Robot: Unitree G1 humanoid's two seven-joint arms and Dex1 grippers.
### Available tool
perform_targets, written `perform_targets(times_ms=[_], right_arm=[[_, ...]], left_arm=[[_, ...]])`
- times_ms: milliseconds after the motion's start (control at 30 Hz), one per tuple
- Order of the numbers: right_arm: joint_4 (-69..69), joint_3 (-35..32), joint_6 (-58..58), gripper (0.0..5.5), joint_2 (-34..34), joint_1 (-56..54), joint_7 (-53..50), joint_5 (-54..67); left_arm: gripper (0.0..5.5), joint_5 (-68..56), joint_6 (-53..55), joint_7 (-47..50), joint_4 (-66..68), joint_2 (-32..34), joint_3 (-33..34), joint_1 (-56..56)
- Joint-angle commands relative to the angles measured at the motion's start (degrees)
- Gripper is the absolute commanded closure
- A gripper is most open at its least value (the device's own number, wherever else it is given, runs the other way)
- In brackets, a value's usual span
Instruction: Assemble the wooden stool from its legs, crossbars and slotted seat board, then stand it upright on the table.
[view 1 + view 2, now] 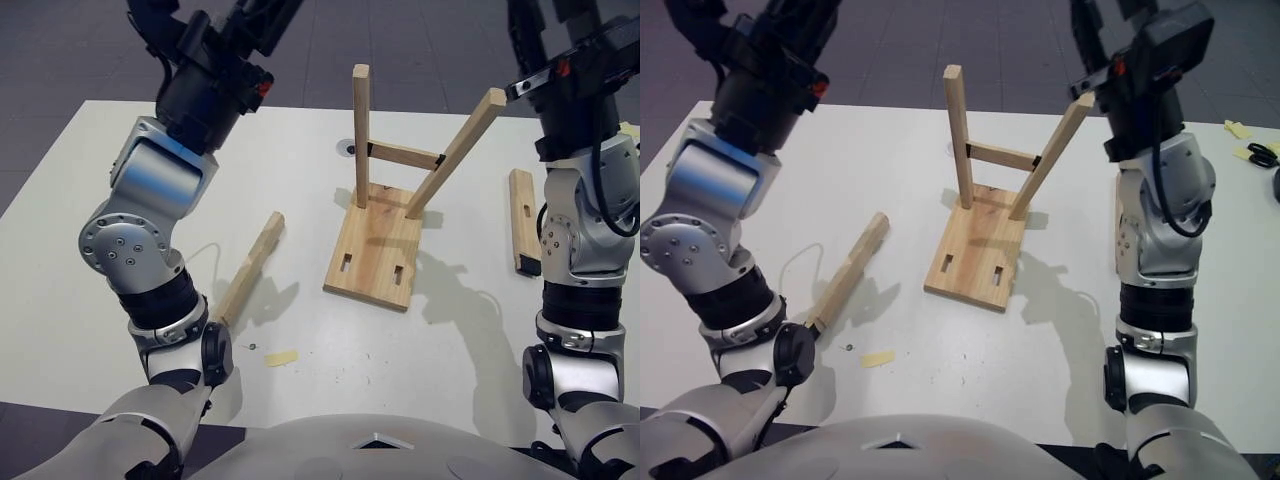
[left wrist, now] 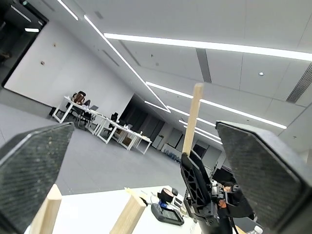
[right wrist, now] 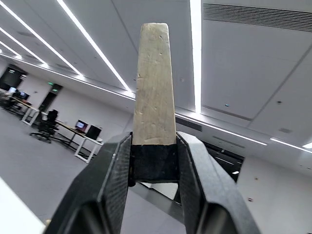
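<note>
A white table (image 1: 100,200) carries the slotted seat board (image 1: 372,255), which lies flat near its middle. An upright leg (image 1: 361,130) and a leaning leg (image 1: 455,150) stand in the board's far end, joined by a crossbar (image 1: 403,155). A loose leg (image 1: 250,265) lies to the board's left and a shorter bar (image 1: 522,215) to its right. The left gripper (image 2: 146,151) is held high, its fingers spread wide and holding nothing. The right gripper (image 3: 153,146), also high, is clamped on a black-ended wooden bar (image 3: 155,83).

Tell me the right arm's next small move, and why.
Probably lower the right tool, shut on a wooden piece, toward the seat board: two legs already stand at its far end, while its two near slots are empty.
</note>
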Motion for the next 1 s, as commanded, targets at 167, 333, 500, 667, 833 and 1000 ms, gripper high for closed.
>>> perform_targets(times_ms=[167,333,500,667,833,1000], right_arm=[[-8.08,4.43,6.93,4.18,0.50,12.36,6.89,3.64],[-10.29,6.39,8.92,4.18,2.55,13.68,6.52,2.99],[-12.01,8.99,10.37,4.18,4.50,12.95,7.07,2.76],[-12.46,9.52,10.62,4.18,4.34,13.82,7.97,1.86],[-11.92,9.20,10.10,4.18,4.35,14.08,8.08,0.57],[-11.51,9.02,9.90,4.18,4.62,14.30,8.14,0.12]], left_arm=[[0.29,0.21,-0.98,1.03,1.22,-0.46,-2.55,-1.39],[1.17,-2.44,0.38,0.28,0.56,-0.29,-3.69,-0.52],[2.03,-3.60,1.84,0.07,0.02,-0.46,-7.00,1.42],[2.99,-2.77,1.07,0.80,0.45,-0.19,-7.71,1.25],[3.77,-2.12,1.08,0.66,-0.07,0.76,-7.77,1.25],[4.54,0.31,0.58,0.26,-0.41,0.79,-9.05,1.75]])
